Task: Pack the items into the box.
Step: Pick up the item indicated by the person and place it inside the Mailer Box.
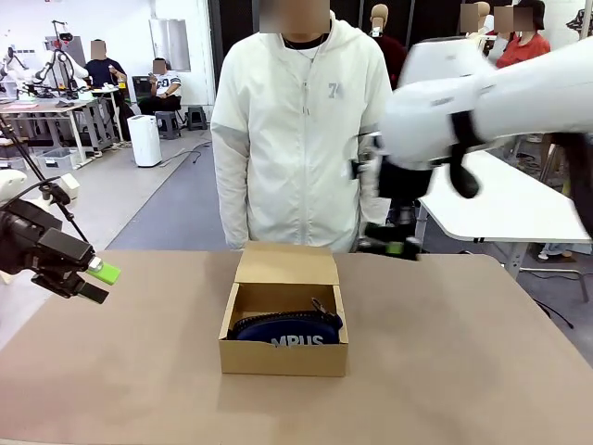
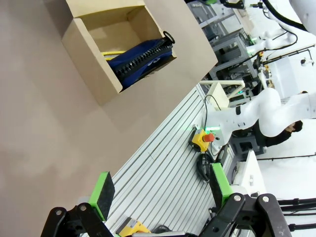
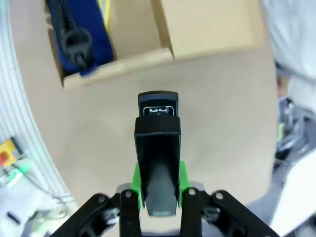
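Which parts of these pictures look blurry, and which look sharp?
Front view: the right arm is smeared, the box crisp. Right wrist view: the stapler is sharp, the pouch behind it soft. Left wrist view: sharp throughout.

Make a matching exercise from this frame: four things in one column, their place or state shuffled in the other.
Things:
1. pencil pouch
2. stapler
3. left gripper
4. box lid

Place or state:
A. open, holding nothing
B. folded up and back at the far side
C. lying inside the box
D. clamped in the right gripper, outside the box

Pairs: 1-C, 2-D, 3-A, 4-B
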`<state>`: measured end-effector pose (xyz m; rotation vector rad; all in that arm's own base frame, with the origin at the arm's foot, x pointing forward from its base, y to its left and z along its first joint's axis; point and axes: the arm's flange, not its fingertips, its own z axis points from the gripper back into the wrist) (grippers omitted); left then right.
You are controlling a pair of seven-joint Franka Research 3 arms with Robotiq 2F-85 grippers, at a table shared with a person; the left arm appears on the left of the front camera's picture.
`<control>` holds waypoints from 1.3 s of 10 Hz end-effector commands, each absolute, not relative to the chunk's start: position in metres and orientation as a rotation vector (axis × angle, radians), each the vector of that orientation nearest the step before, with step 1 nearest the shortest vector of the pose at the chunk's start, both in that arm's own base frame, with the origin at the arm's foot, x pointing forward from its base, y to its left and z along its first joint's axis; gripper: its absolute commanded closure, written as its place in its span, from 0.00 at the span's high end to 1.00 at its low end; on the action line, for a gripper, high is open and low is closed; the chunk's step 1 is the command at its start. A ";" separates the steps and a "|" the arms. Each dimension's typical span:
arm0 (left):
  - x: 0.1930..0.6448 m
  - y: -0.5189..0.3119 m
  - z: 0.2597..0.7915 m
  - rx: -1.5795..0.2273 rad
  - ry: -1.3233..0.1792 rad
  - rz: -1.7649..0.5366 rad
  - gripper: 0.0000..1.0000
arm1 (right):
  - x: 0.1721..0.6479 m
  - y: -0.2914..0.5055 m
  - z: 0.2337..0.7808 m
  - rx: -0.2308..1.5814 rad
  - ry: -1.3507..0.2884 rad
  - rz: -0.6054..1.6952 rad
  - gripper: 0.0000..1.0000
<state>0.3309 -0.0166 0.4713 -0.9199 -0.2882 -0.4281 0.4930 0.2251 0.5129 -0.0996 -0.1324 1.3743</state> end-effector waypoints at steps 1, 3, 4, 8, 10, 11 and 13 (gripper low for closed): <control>0.331 -0.015 0.472 -0.923 -0.290 -0.431 1.00 | 0.523 0.272 0.500 -0.163 -0.116 1.549 0.00; 0.331 -0.015 0.472 -0.923 -0.290 -0.431 1.00 | 0.532 0.343 0.478 -0.170 -0.166 1.671 0.00; 0.331 -0.015 0.472 -0.923 -0.290 -0.431 1.00 | 0.535 0.372 0.471 -0.203 -0.182 1.709 0.00; 0.331 -0.015 0.472 -0.923 -0.290 -0.431 1.00 | 0.525 0.423 0.430 -0.112 -0.057 1.731 0.00; 0.331 -0.015 0.472 -0.923 -0.290 -0.431 1.00 | 0.512 0.426 0.417 -0.077 -0.010 1.733 0.00; 0.331 -0.015 0.472 -0.923 -0.290 -0.431 1.00 | 0.504 0.425 0.407 -0.072 0.030 1.723 0.00; 0.331 -0.015 0.472 -0.923 -0.290 -0.431 1.00 | 0.503 0.422 0.393 -0.048 0.071 1.672 0.00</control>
